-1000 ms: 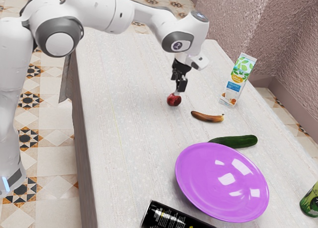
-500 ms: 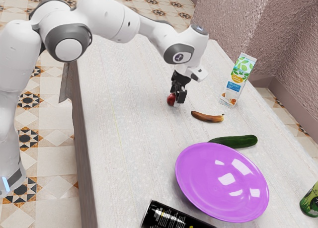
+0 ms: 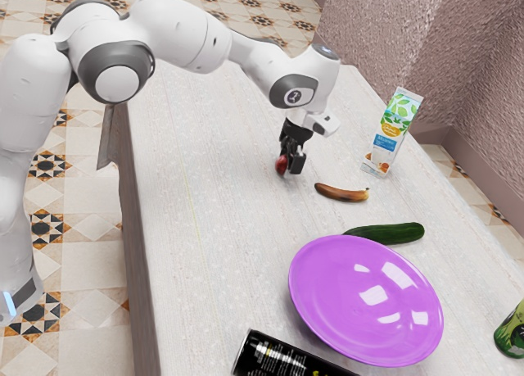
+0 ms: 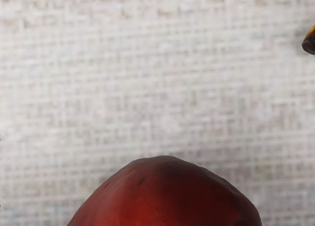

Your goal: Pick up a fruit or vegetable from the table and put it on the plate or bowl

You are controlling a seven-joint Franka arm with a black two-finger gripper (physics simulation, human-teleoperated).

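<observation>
A small dark red apple (image 3: 281, 165) lies on the table's far half, and my gripper (image 3: 288, 163) is down over it, covering its right side in the exterior view. In the wrist view the apple (image 4: 167, 196) looms large directly beneath my hand. A brown-spotted banana (image 3: 342, 193) lies a little to the exterior view's right of the apple, and its tip (image 4: 310, 40) shows in the wrist view. A green cucumber (image 3: 385, 233) rests beside the purple plate (image 3: 364, 298), which sits near the table's front.
A milk carton (image 3: 393, 132) stands upright at the back right, close to the banana. A black can (image 3: 282, 358) lies on its side at the front edge by the plate. A green bottle (image 3: 513, 331) is at the far right edge. The table's left edge drops to tiled floor.
My hand came down from just above the apple to around it, then shifted slightly. The apple, banana, cucumber and plate have stayed where they were.
</observation>
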